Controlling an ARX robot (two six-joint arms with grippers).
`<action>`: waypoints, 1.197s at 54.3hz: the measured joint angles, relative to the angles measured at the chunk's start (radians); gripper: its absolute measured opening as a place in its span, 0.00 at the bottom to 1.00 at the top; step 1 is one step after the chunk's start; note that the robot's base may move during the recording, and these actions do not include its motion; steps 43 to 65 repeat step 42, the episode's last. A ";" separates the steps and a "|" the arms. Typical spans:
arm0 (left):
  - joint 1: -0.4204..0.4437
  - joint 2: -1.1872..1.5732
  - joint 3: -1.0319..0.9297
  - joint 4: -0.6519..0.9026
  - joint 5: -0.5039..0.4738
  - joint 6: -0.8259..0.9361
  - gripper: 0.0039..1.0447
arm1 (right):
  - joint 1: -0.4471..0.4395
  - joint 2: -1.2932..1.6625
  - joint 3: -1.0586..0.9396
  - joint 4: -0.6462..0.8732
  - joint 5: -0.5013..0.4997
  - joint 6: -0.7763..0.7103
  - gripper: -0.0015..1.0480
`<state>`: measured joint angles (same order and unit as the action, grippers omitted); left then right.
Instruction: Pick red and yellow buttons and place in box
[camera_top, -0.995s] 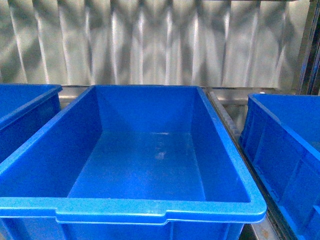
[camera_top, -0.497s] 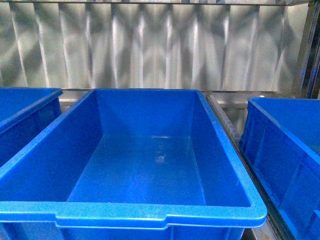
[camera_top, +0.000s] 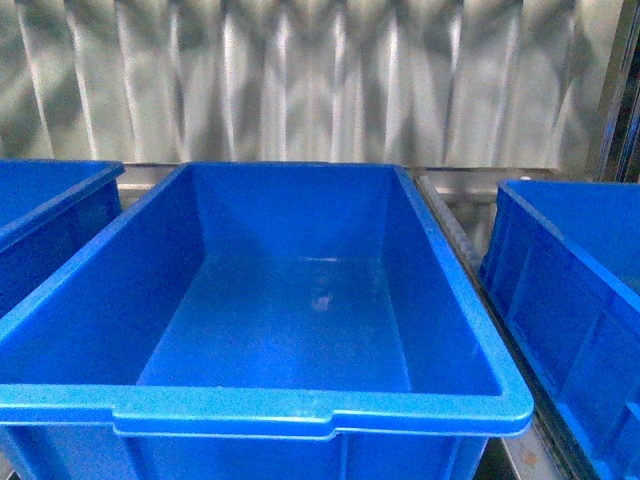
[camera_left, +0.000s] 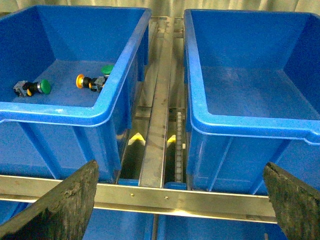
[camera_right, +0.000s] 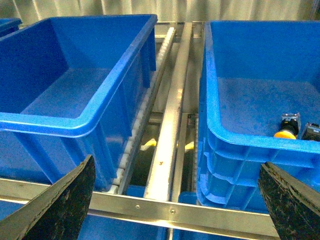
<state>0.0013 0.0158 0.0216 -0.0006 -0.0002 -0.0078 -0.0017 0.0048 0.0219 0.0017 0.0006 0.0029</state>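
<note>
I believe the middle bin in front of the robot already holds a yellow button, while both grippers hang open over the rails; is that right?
Not quite: the front view shows the middle bin empty. The yellow button lies in the neighbouring bin, seen in the right wrist view. The left gripper and right gripper do hang open over the rails.

Blue box (camera_top: 90, 300) open, yellow button in a neighbouring bin

The deep bright-blue box sits centred, upright, nothing visible inside; the yellow button (camera_right: 286, 133) (cap down, black body up) lies by its bin's near rim. Red button not seen.
</note>
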 joint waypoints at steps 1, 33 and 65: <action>0.000 0.000 0.000 0.000 0.000 0.000 0.93 | 0.000 0.000 0.000 0.000 0.000 0.000 0.93; 0.000 0.000 0.000 0.000 0.000 0.000 0.93 | 0.000 0.000 0.000 0.000 0.000 0.000 0.94; 0.000 0.000 0.000 0.000 0.000 0.000 0.93 | 0.000 0.000 0.000 0.000 0.000 0.000 0.94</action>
